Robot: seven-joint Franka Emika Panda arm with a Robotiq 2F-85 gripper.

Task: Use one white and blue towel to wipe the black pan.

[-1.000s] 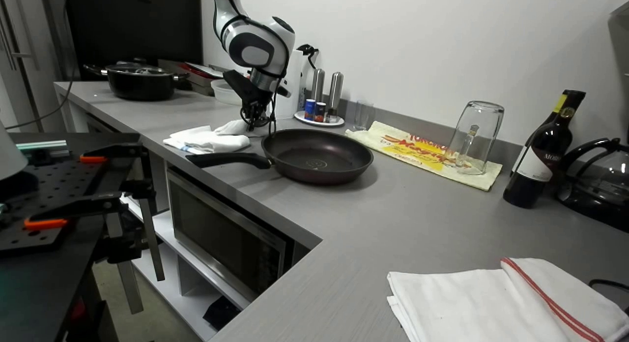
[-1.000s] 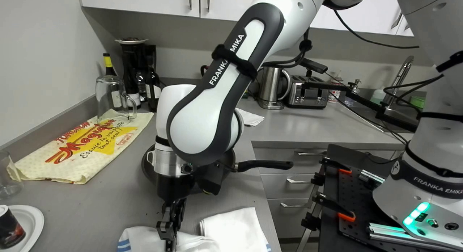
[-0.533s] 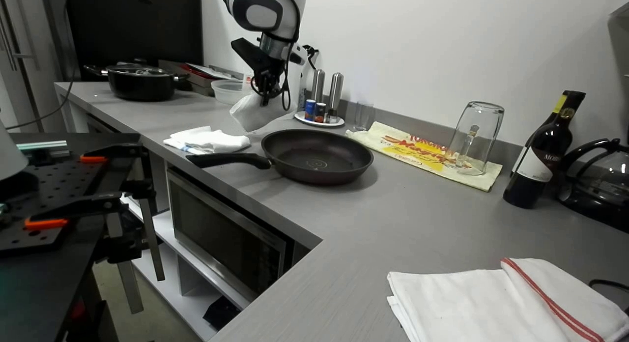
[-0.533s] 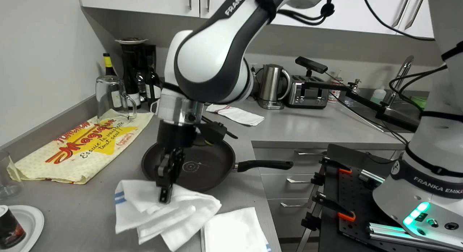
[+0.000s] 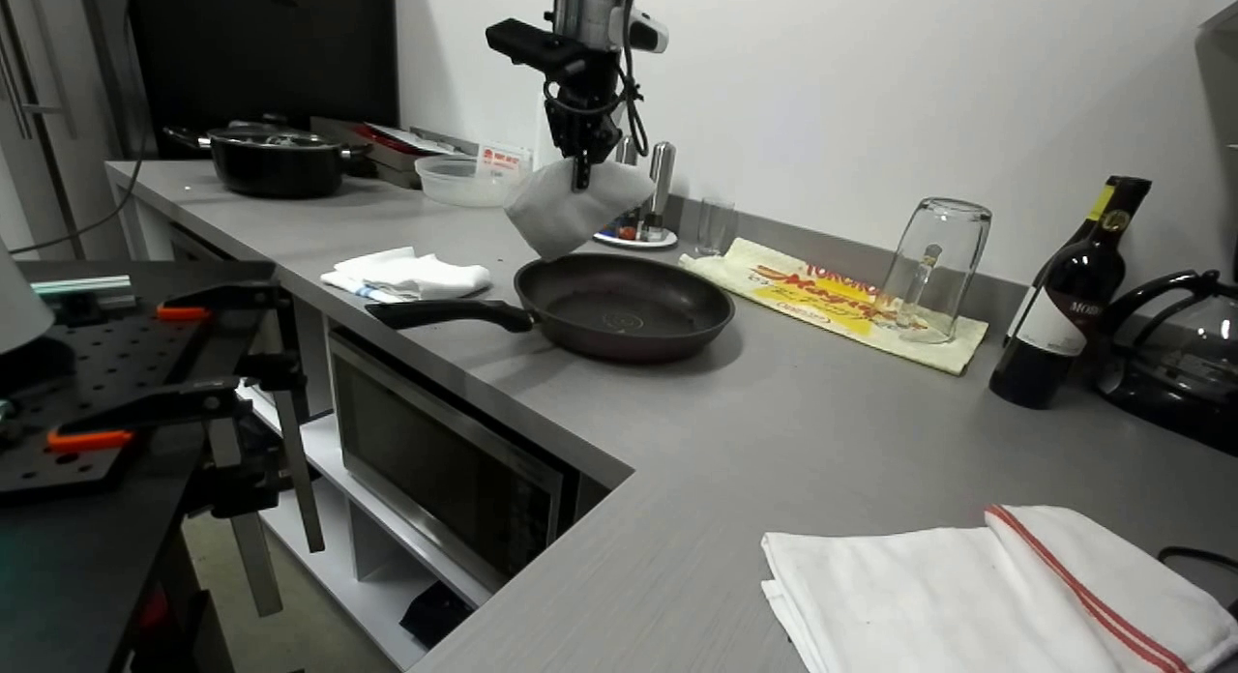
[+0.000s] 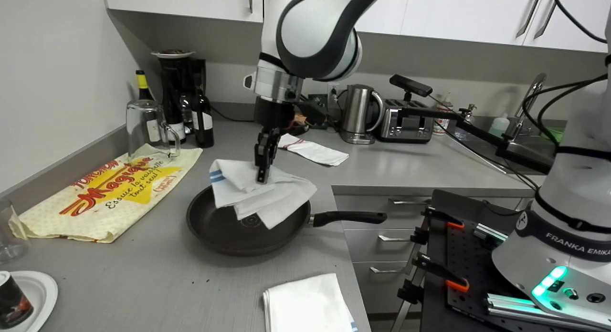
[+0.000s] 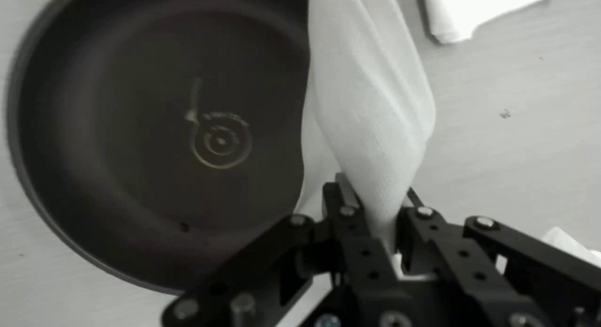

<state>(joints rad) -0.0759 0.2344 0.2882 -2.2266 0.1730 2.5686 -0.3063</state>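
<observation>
The jaws pinch the white and blue towel point(image 6: 271, 197), which hangs partly above the black pan point(image 6: 246, 236) on the bench point(image 6: 167, 284). In an exterior view, a folded white towel point(image 6: 306, 306) lies nearer, and a yellow cloth point(image 6: 117, 193) lies left of the pan.

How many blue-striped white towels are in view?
2: a held towel in the gripper, and a folded towel on the counter near the pan. Others may be hidden.
</observation>
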